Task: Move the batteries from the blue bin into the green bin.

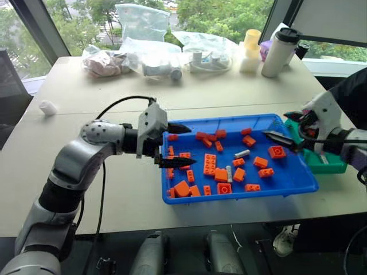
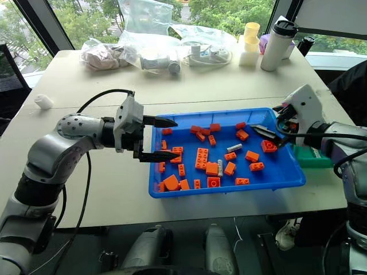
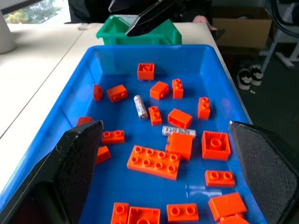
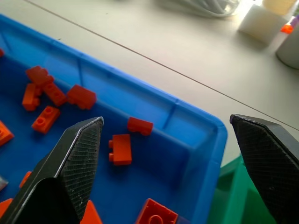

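Two batteries are observed lying loose among orange bricks at the centre of the blue bin, the green bin at centre right, while left gripper and right gripper are held with jaws released, evidently positioned for picking.

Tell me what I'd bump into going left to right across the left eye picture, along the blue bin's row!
Left pincer → blue bin with orange bricks → two batteries among them → right pincer → green bin.
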### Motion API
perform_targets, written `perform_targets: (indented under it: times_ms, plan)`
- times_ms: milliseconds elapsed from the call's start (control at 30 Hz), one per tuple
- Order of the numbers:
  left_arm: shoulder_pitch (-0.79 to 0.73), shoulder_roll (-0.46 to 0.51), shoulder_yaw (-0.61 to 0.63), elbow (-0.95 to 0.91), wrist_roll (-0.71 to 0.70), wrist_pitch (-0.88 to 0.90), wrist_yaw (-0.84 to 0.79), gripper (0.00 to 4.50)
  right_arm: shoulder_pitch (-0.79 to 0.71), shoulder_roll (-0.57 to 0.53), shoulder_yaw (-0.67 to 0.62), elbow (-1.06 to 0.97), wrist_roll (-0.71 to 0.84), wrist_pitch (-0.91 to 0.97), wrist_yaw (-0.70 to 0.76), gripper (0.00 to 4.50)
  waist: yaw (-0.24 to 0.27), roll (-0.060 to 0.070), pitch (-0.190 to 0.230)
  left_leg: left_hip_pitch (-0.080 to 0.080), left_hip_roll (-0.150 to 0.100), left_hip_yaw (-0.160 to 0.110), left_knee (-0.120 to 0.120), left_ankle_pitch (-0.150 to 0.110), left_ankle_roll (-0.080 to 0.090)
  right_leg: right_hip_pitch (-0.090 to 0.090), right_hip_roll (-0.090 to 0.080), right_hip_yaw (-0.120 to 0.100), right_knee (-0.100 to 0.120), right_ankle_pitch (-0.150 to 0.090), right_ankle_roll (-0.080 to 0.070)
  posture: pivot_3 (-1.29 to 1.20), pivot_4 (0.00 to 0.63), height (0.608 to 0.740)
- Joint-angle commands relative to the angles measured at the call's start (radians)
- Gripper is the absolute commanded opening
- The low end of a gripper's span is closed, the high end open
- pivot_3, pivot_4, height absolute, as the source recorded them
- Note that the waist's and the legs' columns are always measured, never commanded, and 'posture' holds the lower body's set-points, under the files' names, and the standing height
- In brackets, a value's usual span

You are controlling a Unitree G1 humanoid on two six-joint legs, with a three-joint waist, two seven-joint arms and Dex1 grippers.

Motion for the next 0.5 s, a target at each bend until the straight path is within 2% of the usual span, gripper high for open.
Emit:
perform_targets:
  times_ms: [33, 167, 500]
  plan:
    - [-0.006, 0.034, 0.002, -0.046, 0.014, -0.005, -0.019, 4.50, 0.008, -0.056, 0.074, -0.050, 0.044, -0.033, 0.116, 4.48, 0.000, 0.000, 0.000, 0.000, 0.000, 0.000, 0.000, 0.000, 0.000, 0.000, 0.000, 0.000, 0.000, 0.000, 0.000, 0.00, 0.150, 0.740]
    - [0.004, 0.041, 0.010, -0.061, 0.012, 0.003, -0.012, 4.50, 0.008, -0.109, 0.192, -0.047, 0.009, -0.136, 0.227, 4.48, -0.001, 0.000, 0.000, 0.000, 0.000, 0.000, 0.001, 0.000, 0.000, 0.000, 0.000, 0.000, 0.000, 0.000, 0.000, 0.00, 0.150, 0.740]
    - [0.025, 0.064, 0.022, -0.064, 0.015, 0.004, -0.016, 4.50, -0.173, -0.060, 0.456, 0.194, -0.165, -0.467, 0.410, 4.48, -0.003, -0.001, 0.000, 0.000, 0.000, 0.000, 0.001, 0.000, 0.000, 0.000, 0.001, 0.000, 0.000, 0.000, 0.000, 0.00, 0.150, 0.740]
